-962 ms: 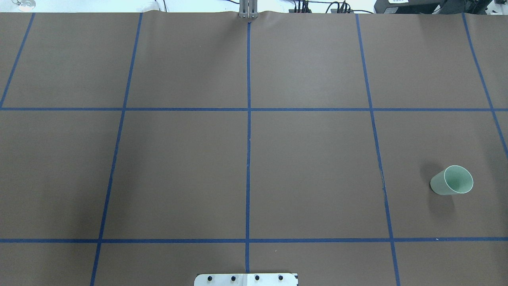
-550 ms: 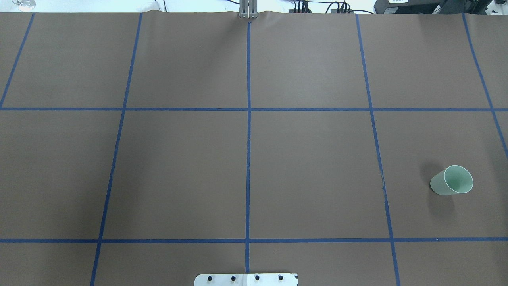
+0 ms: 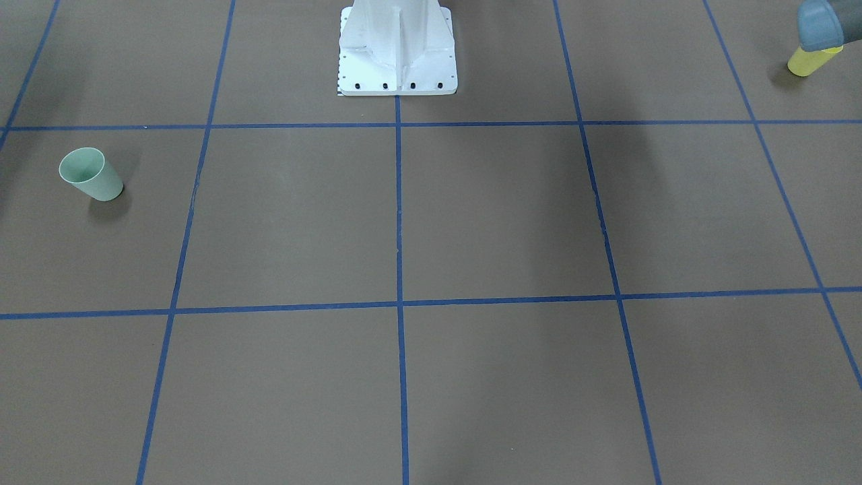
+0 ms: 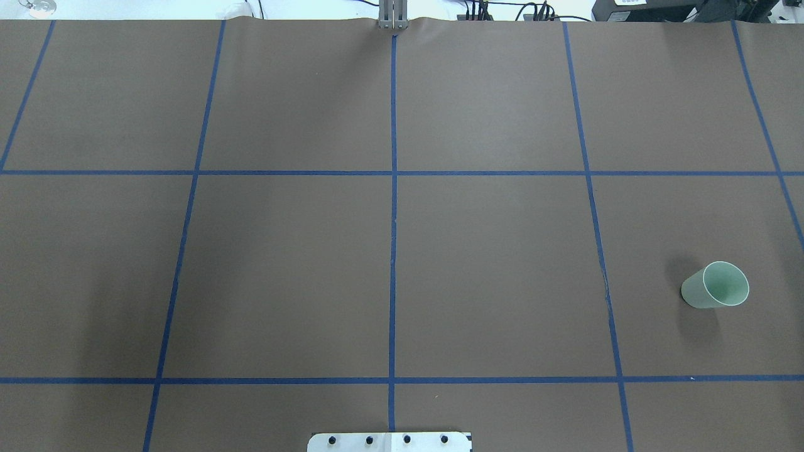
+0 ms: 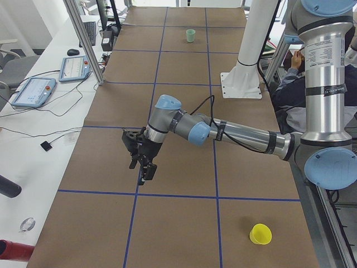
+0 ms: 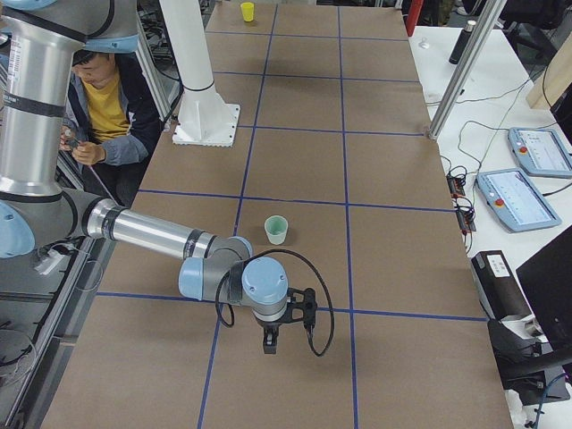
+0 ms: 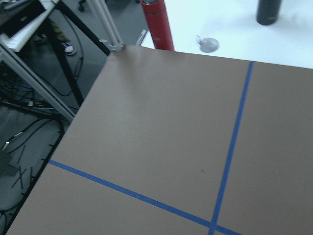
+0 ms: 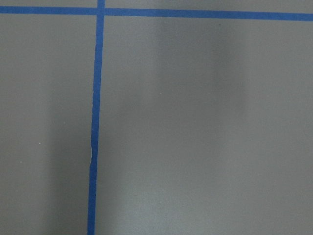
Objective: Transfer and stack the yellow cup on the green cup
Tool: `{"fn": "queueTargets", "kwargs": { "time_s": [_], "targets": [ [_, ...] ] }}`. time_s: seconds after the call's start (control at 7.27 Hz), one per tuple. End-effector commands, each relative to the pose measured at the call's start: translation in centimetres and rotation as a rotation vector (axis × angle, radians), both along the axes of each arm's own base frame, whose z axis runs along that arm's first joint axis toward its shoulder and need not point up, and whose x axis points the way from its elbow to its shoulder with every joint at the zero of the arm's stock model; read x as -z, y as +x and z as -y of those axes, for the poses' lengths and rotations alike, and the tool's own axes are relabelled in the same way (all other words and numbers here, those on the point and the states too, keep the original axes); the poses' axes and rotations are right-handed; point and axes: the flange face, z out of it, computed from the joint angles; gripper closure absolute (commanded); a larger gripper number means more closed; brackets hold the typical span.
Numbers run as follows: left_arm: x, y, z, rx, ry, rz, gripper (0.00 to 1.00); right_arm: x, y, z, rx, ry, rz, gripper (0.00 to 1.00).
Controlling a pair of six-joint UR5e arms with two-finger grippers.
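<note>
Your left arm (image 5: pixel 240 134) reaches out low and nearly level over the tabletop (image 5: pixel 184 67). Its wrist is bent so the left hand (image 5: pixel 144 174) points down, above the surface. Your right arm (image 6: pixel 152 234) stretches out likewise, with the right hand (image 6: pixel 270 344) pointing down above the tabletop. Both hands' fingers are parted wide.

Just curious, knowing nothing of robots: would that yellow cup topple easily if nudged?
The yellow cup stands on its narrower base, rim up, so a high push may tip it. It looks empty and thin, so likely light. Being tapered, it might roll in a curve.
</note>
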Motion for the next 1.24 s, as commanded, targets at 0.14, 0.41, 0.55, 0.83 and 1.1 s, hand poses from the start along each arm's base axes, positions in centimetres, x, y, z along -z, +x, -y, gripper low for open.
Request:
{"fn": "queueTargets", "kwargs": {
  "time_s": [0.14, 0.41, 0.55, 0.83, 1.1],
  "targets": [
    [-4.3, 3.3, -3.1, 0.282, -0.273, 0.245, 0.00, -0.1, 0.0, 0.0, -0.001, -0.004, -0.001, 0.00],
    [-6.3, 5.3, -6.5, 0.473, -0.438, 0.387, 0.00, -0.2, 0.0, -0.1, -0.001, -0.005, -0.004, 0.00],
    [-7.0, 6.6, -7.9, 0.555, -0.524, 0.396, 0.00, -0.2, 0.0, -0.1, -0.001, -0.007, -0.004, 0.00],
    [-10.6, 8.4, -10.9, 0.709, -0.676, 0.490, 0.00, -0.1, 0.0, 0.1, 0.000, -0.003, -0.003, 0.00],
    [-15.4, 9.8, -13.2, 0.846, -0.829, 0.521, 0.00, 0.0, 0.0, 0.1, 0.006, 0.005, -0.002, 0.00]
  ]
}}
